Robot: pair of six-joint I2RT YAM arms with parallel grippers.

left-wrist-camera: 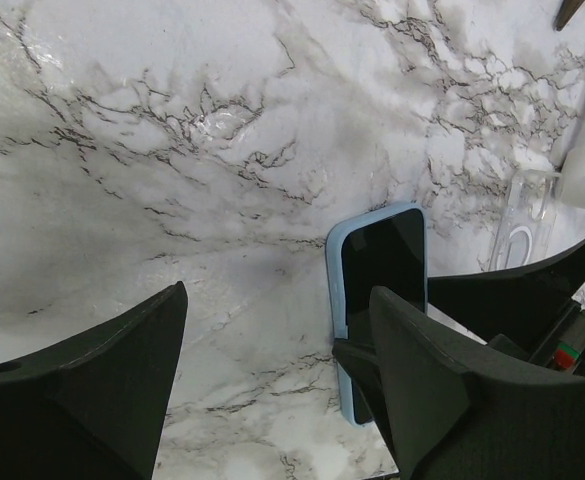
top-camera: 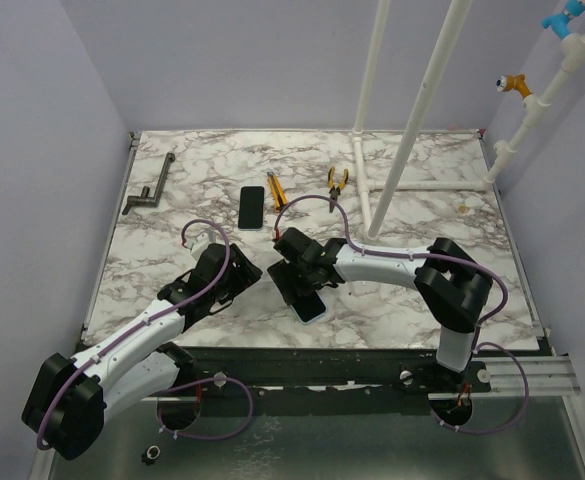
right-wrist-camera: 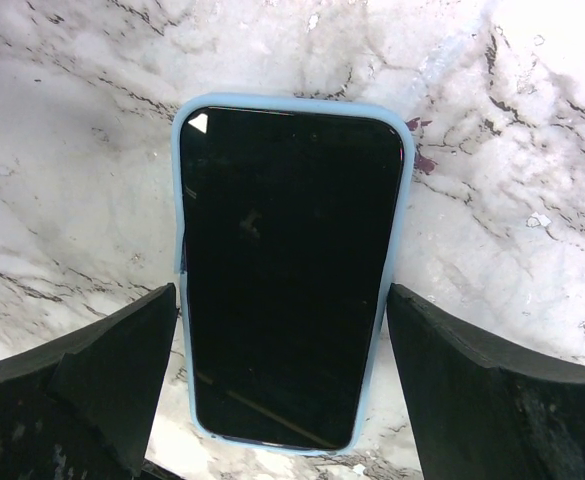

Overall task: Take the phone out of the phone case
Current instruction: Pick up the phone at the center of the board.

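Note:
The phone lies screen up on the marble table, its black glass framed by a light blue phone case. My right gripper is open and straddles the phone's lower half, its fingers right up against the case's long sides. From above, the phone shows near the table's front edge under the right gripper. My left gripper hovers just left of it, open and empty. In the left wrist view the phone sits beside that gripper's right finger.
A second black phone lies farther back, with an orange-handled tool and pliers beside it. A metal crank rests at the back left. White pipes rise at the back right. A clear ringed piece lies by a pipe.

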